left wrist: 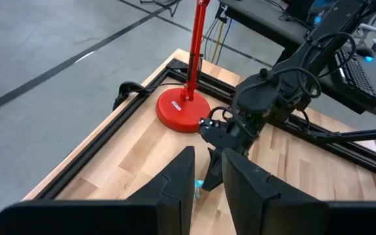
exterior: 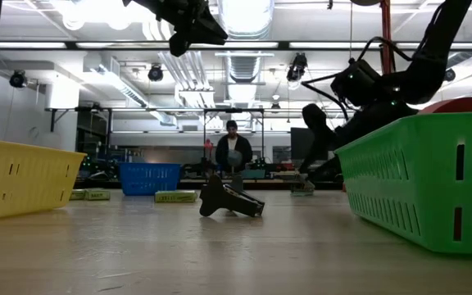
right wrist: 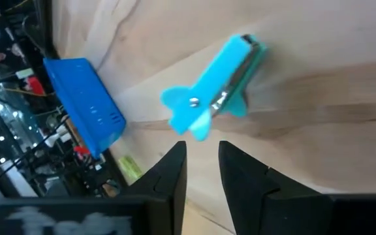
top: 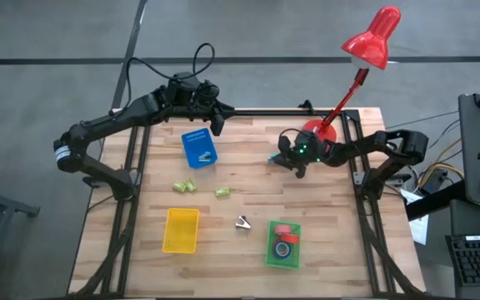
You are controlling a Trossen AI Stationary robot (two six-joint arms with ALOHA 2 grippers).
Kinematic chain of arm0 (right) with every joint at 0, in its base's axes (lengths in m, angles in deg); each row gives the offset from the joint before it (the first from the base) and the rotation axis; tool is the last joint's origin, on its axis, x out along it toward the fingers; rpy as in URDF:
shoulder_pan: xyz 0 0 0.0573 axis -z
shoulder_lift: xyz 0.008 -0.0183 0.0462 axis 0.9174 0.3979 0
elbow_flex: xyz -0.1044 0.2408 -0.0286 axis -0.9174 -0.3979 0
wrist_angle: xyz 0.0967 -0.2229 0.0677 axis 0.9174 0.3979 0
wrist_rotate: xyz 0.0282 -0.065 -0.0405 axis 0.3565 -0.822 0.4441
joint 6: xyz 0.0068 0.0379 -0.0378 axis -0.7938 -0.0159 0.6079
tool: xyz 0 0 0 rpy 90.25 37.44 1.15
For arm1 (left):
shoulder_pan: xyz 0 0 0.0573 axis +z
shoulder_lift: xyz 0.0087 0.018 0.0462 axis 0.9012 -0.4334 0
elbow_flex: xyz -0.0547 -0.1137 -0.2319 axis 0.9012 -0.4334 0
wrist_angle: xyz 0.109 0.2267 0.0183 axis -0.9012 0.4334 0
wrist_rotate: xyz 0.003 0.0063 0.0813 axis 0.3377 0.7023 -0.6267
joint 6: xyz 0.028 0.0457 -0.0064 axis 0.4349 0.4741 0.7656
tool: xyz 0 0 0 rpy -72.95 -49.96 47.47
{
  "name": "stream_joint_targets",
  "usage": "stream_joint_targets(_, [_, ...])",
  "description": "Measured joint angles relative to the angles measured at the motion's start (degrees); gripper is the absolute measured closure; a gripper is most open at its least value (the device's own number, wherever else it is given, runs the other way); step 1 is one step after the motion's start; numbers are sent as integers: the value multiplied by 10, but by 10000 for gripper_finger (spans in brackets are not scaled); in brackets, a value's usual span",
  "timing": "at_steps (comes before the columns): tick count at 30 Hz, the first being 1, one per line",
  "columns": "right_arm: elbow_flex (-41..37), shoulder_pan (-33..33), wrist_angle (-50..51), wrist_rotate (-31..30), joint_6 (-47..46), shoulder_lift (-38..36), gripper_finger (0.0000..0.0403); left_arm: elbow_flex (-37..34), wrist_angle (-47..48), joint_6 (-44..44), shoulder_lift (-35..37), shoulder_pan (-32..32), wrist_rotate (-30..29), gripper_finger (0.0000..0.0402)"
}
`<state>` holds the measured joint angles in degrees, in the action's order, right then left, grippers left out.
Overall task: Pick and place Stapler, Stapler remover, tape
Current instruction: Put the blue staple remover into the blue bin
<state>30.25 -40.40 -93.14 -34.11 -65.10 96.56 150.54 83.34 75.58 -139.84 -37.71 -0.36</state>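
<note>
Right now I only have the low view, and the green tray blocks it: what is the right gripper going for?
Observer: A light-blue staple remover lies on the bare wood just ahead of the right gripper; nothing sits between its fingers.
Operator: Where on the table?
Observer: Close to the lamp's red base, toward the back edge on the right arm's side.
Operator: And the left gripper?
Observer: The left gripper hangs empty by the blue tray's far edge.
</note>
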Motion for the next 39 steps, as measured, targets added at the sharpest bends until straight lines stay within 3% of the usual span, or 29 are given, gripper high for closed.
stream_joint_targets(24, [-30, 17, -12, -33, -14, -28, 317, 0, 2, 6, 0, 0, 0, 321])
stream_joint_targets(39, [-27, 14, -15, -43, -40, -28, 337, 0, 2, 9, 0, 0, -8, 321])
